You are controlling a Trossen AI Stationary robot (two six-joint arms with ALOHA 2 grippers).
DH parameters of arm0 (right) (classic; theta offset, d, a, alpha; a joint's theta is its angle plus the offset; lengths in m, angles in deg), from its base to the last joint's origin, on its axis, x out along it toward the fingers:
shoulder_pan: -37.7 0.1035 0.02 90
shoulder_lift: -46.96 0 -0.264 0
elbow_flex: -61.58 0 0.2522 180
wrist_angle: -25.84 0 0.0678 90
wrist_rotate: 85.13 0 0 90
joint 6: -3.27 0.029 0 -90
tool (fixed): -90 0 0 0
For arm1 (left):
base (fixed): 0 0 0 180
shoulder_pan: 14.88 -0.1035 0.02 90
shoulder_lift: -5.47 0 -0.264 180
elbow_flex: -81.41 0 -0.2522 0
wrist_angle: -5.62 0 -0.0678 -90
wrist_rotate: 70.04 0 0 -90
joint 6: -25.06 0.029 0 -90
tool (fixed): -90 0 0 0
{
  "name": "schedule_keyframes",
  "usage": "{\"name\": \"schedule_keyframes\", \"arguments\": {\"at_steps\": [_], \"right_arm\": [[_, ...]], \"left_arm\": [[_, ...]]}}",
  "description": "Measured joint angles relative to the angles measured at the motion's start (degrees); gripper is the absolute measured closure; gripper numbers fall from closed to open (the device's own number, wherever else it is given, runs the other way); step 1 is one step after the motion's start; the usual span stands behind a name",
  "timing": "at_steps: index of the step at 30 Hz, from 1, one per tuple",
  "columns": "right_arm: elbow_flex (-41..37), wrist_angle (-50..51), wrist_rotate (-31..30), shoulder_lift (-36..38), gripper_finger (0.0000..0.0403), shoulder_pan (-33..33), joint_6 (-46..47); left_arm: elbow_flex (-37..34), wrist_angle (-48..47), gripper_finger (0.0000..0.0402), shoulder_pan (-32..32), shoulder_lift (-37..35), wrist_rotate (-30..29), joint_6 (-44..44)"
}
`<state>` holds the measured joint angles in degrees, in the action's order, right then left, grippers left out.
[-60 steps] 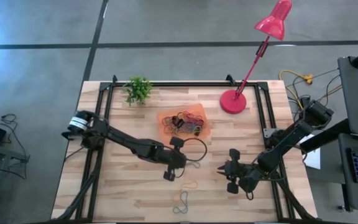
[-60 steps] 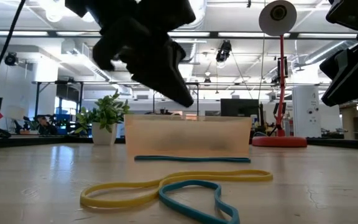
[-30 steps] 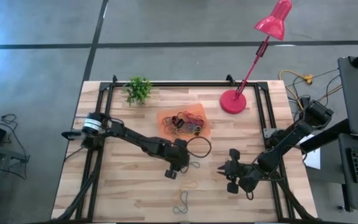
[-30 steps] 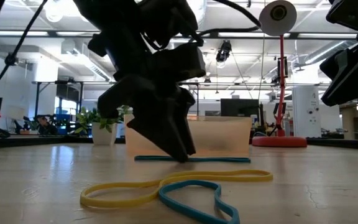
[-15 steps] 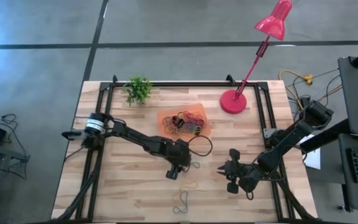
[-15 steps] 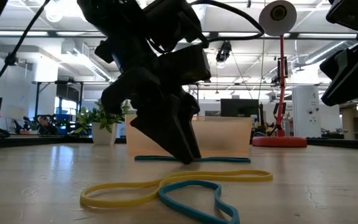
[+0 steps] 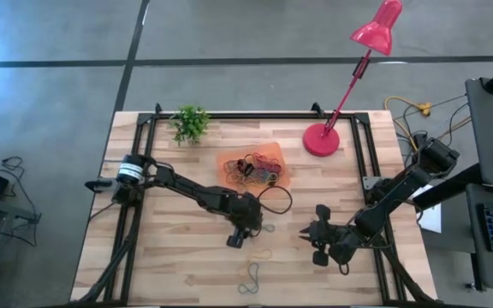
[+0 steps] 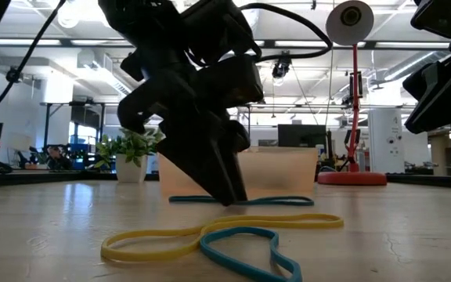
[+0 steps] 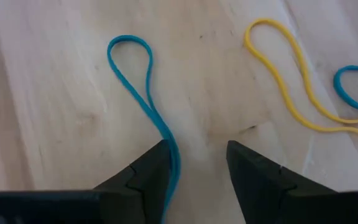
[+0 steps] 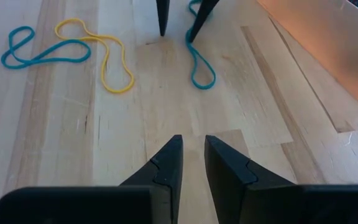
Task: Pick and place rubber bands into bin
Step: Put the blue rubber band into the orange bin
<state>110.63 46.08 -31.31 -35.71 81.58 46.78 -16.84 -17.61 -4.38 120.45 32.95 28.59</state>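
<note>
From above, your left claw (image 7: 245, 233) has come forward and down since a couple of seconds ago, and now sits low over the counter (image 7: 169, 257) just in front of the bin (image 7: 226, 162). That puts you at the start of the next pick, by my reading. The bin already holds a heap of mixed rubber bands (image 7: 257, 169). Three bands still lie loose on the counter: a teal band (image 7: 266, 228) at the claw, a yellow band (image 7: 260, 255) nearer the front edge, and another teal one (image 7: 250, 277) nearest that edge. Your right claw (image 7: 308, 238) waits well to the side.

At counter level, the left claw's tips now touch down on the teal band (image 8: 280, 200), where a second ago they were just short of it. The bin (image 8: 288, 172) stands just behind.

Through the left wrist camera, the fingers (image 9: 145, 177) stand apart, one tip on the teal band (image 9: 143, 93) and the other on bare wood, so nothing is gripped yet. The yellow band (image 9: 291, 81) lies beside.

Through the right wrist camera, the right claw (image 10: 190, 163) is nearly closed and holds nothing. You can see the left claw's tips astride the teal band (image 10: 201, 70), and the bin's wall (image 10: 328, 56) nearby.
</note>
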Motion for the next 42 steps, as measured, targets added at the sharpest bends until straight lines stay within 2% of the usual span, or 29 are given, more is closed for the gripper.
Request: {"name": "schedule_keyframes", "arguments": {"at_steps": [4, 11, 16, 31, 42], "right_arm": [[0.0, 0.01, 0.0, 0.0, 0.0346, 0.0, 0.0], [-0.02, 0.02, 0.0, 0.0, 0.0346, 0.0, 0.0], [-0.02, 0.02, 0.0, 0.0, 0.0346, 0.0, 0.01], [-0.04, 0.02, 0.0, 0.0, 0.0346, 0.0, 0.02], [-0.07, 0.04, 0.0, 0.0, 0.0346, 0.0, 0.0]], "left_arm": [[-0.06, 0.0, 0.0285, 0.01, 0.0, 0.51, -0.04], [-0.17, 0.03, 0.0356, 0.09, 0.0, -2.78, 0.02], [-0.76, 0.44, 0.0385, 0.11, 0.0, -3.74, 0.07], [-1.0, 0.58, 0.0397, 0.18, 0.0, -11.8, 1.35], [0.42, 1.35, 0.0401, 0.36, -0.57, -13.11, 1.5]]}}
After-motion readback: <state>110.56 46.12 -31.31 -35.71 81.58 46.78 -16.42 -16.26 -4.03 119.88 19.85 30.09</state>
